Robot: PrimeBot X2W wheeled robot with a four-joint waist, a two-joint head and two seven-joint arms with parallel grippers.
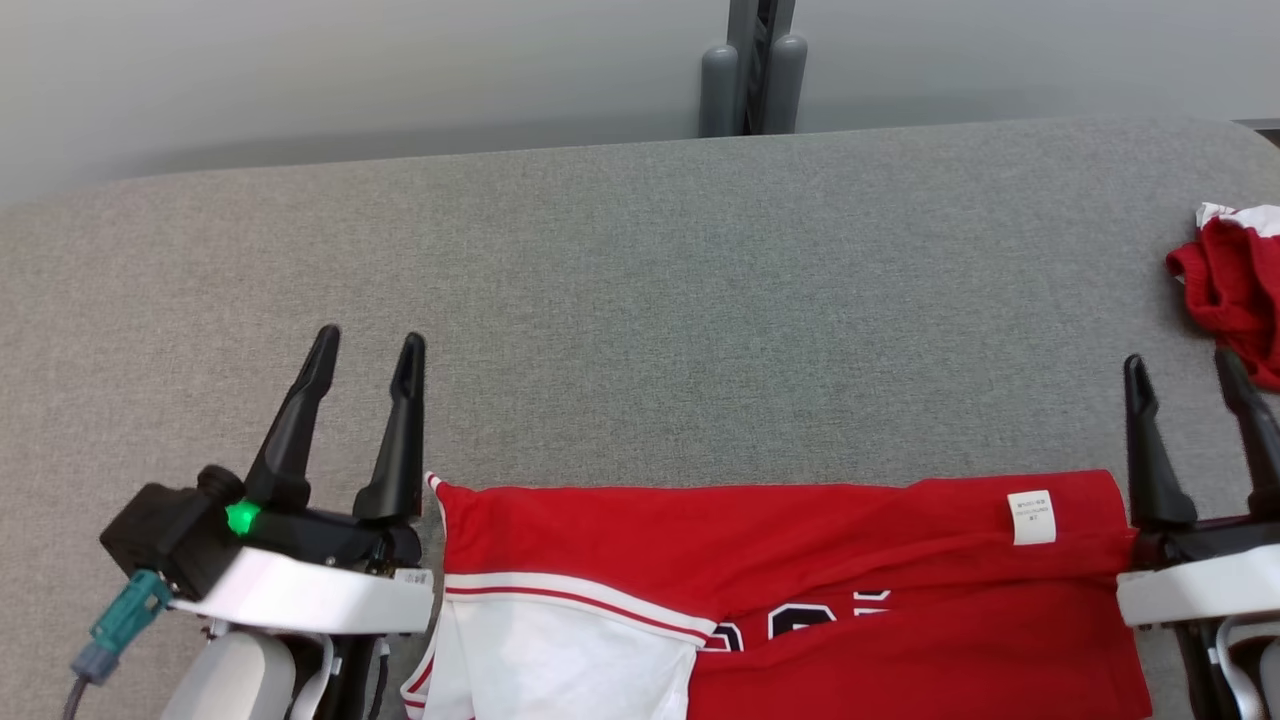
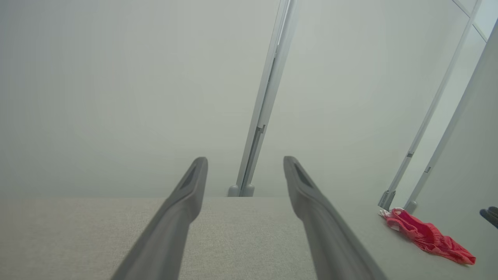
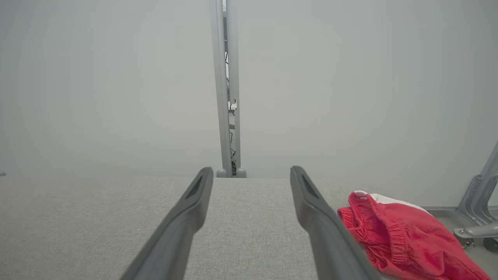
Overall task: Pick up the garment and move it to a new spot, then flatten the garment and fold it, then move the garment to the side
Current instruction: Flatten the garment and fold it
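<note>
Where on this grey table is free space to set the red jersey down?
Free: the wide middle of the table, from the red jersey to the far edge, and the left side beyond the left gripper. Crowded: the near edge, jersey between both grippers, and the right edge, where a crumpled red garment lies beyond the right gripper.
</note>
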